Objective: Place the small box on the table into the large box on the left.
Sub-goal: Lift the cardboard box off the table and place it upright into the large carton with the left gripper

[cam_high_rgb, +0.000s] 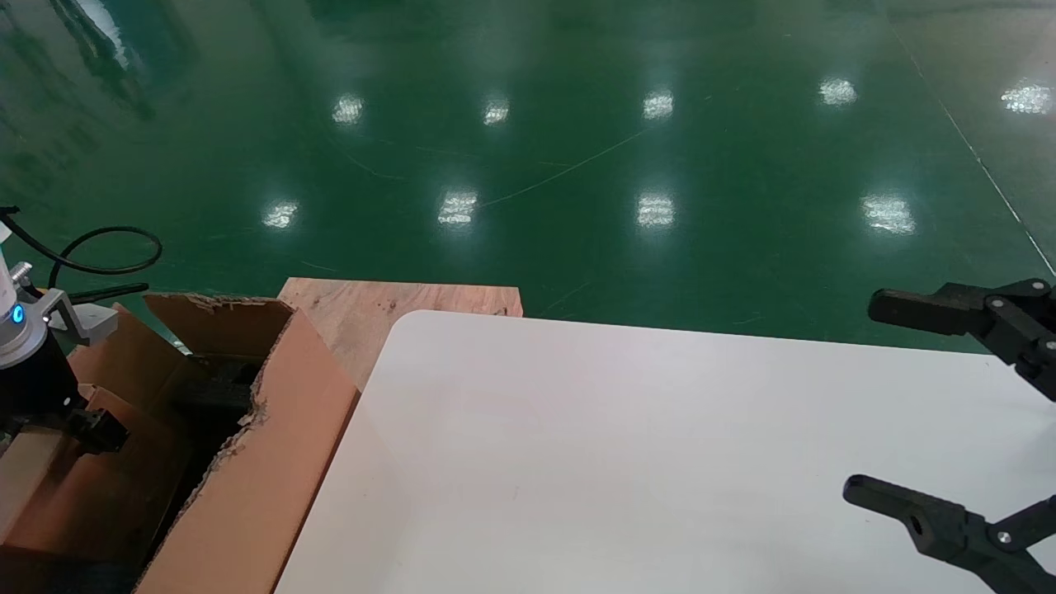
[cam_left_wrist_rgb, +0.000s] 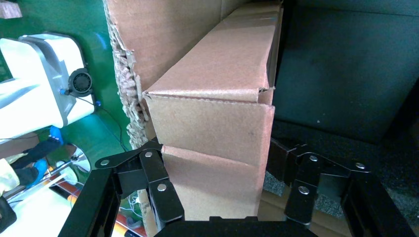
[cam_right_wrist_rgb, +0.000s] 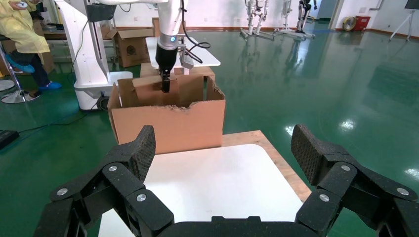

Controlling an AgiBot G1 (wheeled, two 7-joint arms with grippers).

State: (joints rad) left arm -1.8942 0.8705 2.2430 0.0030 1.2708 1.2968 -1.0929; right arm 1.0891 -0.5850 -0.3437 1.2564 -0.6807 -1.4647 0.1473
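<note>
Clamped on the small box (cam_left_wrist_rgb: 212, 148), my left gripper (cam_left_wrist_rgb: 222, 195) holds it from both sides, one finger (cam_left_wrist_rgb: 158, 185) pressed flat to each cardboard face. From the left wrist camera the box runs lengthwise straight away from the claw, its taped top edge pointing deeper into the large box (cam_high_rgb: 247, 462), so its long axis lines up with my reach. The near end face is dented where the fingers bite.

In the head view the carton sits at about 8 o'clock, open-topped, with ragged torn flaps and a dark inside; my left wrist hangs over its opening at 9 o'clock. I cannot make out the small box itself from that view.

Just beside the carton, toward 5 o'clock, lies the table (cam_high_rgb: 660, 462), and a wooden board (cam_high_rgb: 363, 309) shows behind its far corner. My right gripper (cam_high_rgb: 924, 412) hovers over the table's edge at 4 o'clock, fingers spread wide and holding nothing. Green floor (cam_high_rgb: 577, 148) stretches beyond, toward 12 o'clock.
</note>
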